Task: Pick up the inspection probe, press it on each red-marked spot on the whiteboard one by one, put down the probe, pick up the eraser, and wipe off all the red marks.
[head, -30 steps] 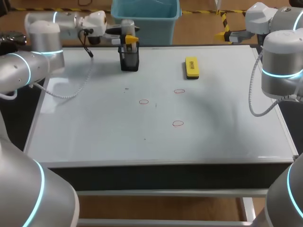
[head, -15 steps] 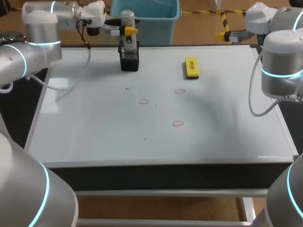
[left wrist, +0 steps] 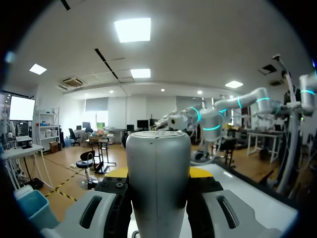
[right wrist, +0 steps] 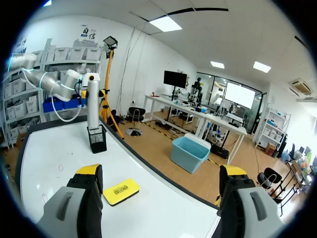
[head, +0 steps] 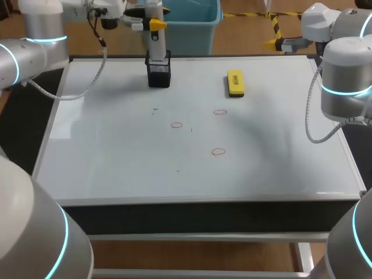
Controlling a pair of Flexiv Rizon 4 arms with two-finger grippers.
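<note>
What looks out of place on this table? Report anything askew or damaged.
Nothing stands out. The probe stands upright in the left gripper, lower end at the black holder. The eraser lies flat on the whiteboard, and the three red marks look unsmudged.

No legible text; eraser (right wrist: 120,191) label too small to read.
</note>
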